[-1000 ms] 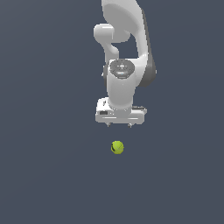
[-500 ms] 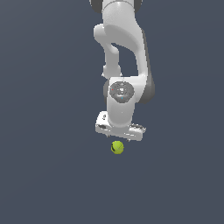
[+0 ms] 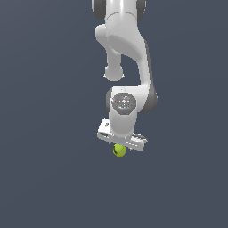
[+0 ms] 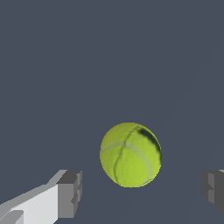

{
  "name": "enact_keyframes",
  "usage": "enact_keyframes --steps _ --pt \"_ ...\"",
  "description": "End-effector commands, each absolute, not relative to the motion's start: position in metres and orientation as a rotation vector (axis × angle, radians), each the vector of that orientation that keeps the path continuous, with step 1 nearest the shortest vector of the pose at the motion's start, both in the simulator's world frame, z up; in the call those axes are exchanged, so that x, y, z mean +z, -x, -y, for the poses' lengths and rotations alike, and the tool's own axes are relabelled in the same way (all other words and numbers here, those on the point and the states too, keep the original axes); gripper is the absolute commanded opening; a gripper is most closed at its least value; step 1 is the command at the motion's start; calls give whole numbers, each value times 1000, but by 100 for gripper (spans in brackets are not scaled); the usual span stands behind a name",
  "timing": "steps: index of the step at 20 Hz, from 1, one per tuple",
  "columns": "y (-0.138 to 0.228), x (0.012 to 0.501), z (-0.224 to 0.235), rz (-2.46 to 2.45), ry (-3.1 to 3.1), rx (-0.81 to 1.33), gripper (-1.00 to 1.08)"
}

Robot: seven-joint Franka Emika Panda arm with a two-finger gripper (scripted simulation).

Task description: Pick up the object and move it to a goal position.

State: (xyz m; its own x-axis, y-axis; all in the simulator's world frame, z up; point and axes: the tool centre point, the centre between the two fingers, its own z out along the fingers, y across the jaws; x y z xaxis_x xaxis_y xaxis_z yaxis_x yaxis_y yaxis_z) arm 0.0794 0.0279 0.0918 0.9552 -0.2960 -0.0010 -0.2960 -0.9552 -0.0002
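The tool (image 3: 119,148) has come down onto the ball (image 3: 119,151) since the earlier frames: a second ago it hung well above the ball with a clear strip of dark surface between them, half a second ago its underside was just over the ball's top, and now, in the exterior view, the pale crossbar of the hand overlaps the top edge of the ball, so that nearly the whole ball still shows beneath it. The tool (image 4: 142,192) is spread wide and has hold of nothing — in the wrist view one grey fingertip (image 4: 70,193) stands to one side of the ball (image 4: 130,154) and the other fingertip (image 4: 214,189) to the other side, each with open dark surface between it and the ball, the first one closer to it than the second. The ball, yellow-green with a pale seam and a dark curved mark near its edge, lies between the two fingers, much narrower than the gap; whether the fingertips have reached the level of its middle cannot be told. The ball itself sits in the same spot on the plain dark slate counter (image 3: 49,178) as in the earlier frames. Above the tool, the white arm (image 3: 127,49) now reaches further down and stands more nearly upright in the exterior view, its wrist joint lower than before.
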Motion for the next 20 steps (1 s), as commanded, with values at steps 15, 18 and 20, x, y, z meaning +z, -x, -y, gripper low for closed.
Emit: enact_keyframes --steps 15,18,20 --pt "-79 42 -28 -476 3105 0 100" --pt "-80 41 -28 -476 3105 0 100" --pt "-80 41 -28 -476 3105 0 -100"
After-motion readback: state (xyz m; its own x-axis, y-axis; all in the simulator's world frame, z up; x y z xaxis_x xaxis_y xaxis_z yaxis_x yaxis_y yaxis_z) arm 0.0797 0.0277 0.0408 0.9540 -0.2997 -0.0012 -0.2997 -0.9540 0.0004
